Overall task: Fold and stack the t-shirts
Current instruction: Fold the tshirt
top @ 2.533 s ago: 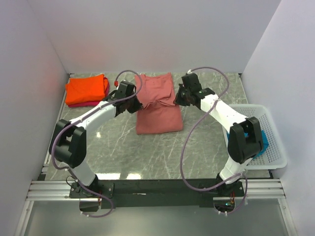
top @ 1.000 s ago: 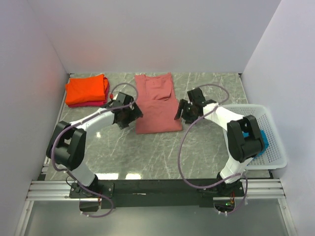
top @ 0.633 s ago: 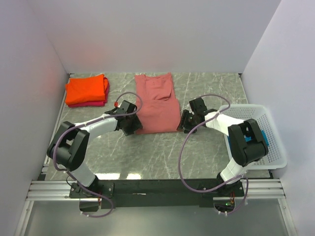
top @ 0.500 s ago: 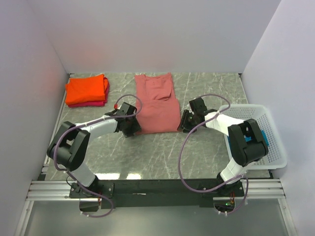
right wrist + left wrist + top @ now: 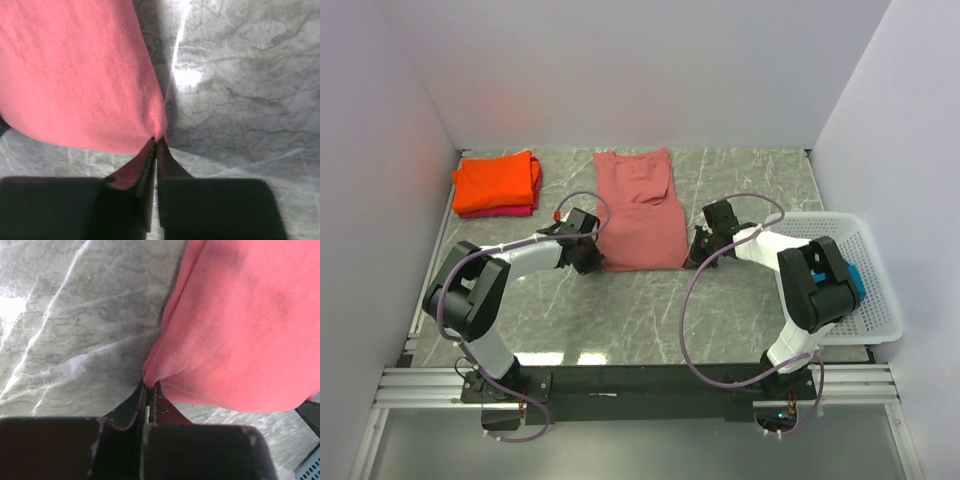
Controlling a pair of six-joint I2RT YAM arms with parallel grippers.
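Pinching near corners of the brick-red t-shirt [image 5: 640, 215], left gripper [image 5: 148, 388] and right gripper [image 5: 155, 143] seem clamped tight.

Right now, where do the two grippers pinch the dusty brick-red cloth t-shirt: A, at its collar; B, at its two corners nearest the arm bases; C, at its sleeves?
B: the left gripper and the right gripper are each shut on a near corner of the dusty brick-red cloth t-shirt.

A grey marble-veined worktop [image 5: 650, 300] fills the booth, closed in by plain white walls [image 5: 640, 70] on three sides. At its right edge – close against the right wall – sits a white plastic lattice basket [image 5: 877, 285]. Aluminium rails [image 5: 420, 385] run along the near edge.
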